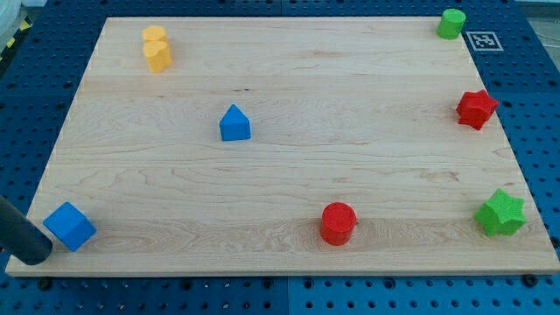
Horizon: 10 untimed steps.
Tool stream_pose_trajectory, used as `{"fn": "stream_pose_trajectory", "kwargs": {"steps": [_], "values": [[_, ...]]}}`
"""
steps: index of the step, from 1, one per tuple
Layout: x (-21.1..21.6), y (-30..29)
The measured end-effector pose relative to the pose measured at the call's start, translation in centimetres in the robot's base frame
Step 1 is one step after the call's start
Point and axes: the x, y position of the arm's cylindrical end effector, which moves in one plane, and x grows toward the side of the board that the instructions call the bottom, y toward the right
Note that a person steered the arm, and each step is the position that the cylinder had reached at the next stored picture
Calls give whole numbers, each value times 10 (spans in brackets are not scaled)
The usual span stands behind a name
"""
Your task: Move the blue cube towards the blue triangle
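The blue cube (69,225) sits near the board's bottom left corner. The blue triangle (234,123) stands up and to the right of it, left of the board's middle. My rod comes in from the view's left edge, and my tip (37,255) rests just left of and slightly below the blue cube, close to it or touching it.
A yellow block (157,48) is at the top left. A green cylinder (451,24) is at the top right. A red star (476,108) is at the right edge, a green star (501,213) at the bottom right, a red cylinder (338,223) at the bottom middle. The wooden board (350,157) lies on a blue pegboard.
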Motion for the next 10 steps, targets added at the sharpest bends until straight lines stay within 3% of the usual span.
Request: {"fn": "stream_pose_trajectory", "kwargs": {"steps": [3, 7, 10], "values": [[2, 14], [-78, 23], [-62, 24]]}}
